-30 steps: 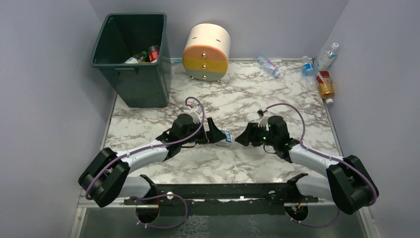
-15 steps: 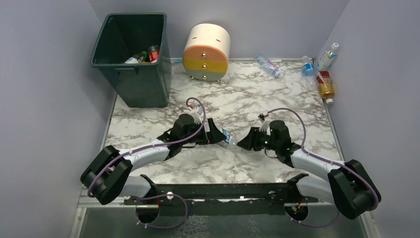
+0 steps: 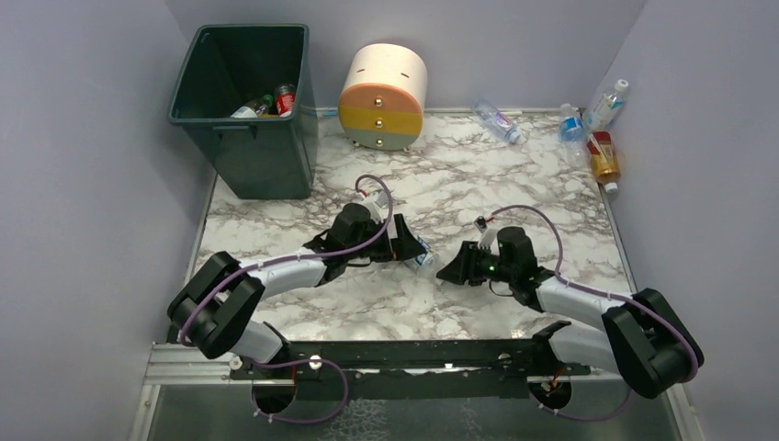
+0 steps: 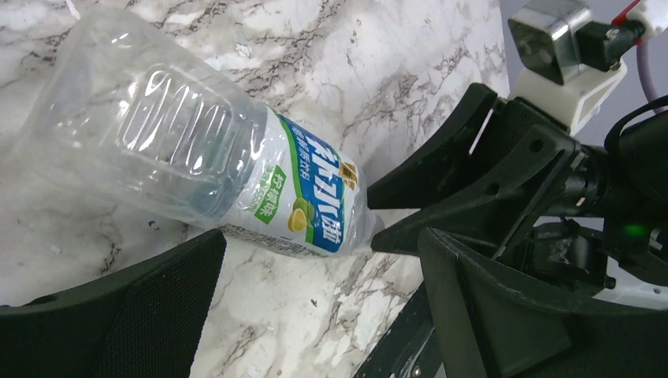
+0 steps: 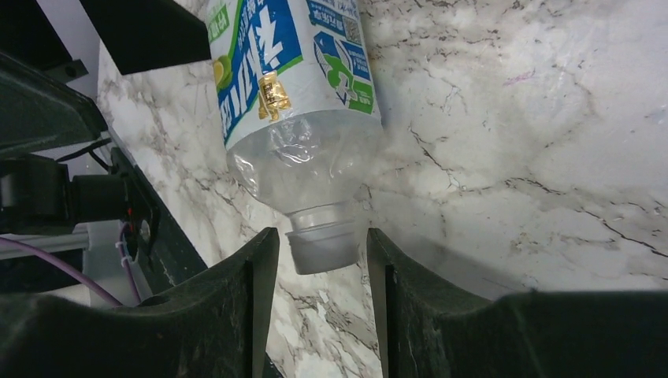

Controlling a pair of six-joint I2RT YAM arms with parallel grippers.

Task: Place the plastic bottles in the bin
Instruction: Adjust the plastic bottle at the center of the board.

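The clear bottle (image 4: pixel 236 157) with the blue, green and white label lies on its side on the marble worktop (image 3: pixel 441 184), about midway between the two arms and well apart from the bin; its cap end points toward the right arm. The left claw (image 4: pixel 321 244) stands wide open and holds nothing, the bottle's labelled part lying just ahead of its fingers. The right claw (image 5: pixel 321 236) is drawn in narrow about the pale cap, one finger close on each side; thin slivers of worktop show between cap and fingers, so I cannot tell whether it grips.

By my reading the task is partly done. The dark green bin (image 3: pixel 241 152) at the far left corner holds a few bottles (image 3: pixel 268 101) low against its right wall, one red-labelled, one clear; the rest of its floor looks dark and bare. The bottle between the claws is not yet lifted. Four more wait at the far right of the worktop:
- a clear blue-labelled bottle (image 3: pixel 499 121) lying near the back wall;
- a small blue bottle (image 3: pixel 571 127);
- a white-capped bottle (image 3: pixel 608 101) leaning at the side wall;
- a yellow-orange bottle (image 3: pixel 604 158) lying beside them.

That leaves five to go, as far as can be seen. The round drawer unit (image 3: pixel 383 96) stands beside the bin with its drawers shut; its contents are hidden.
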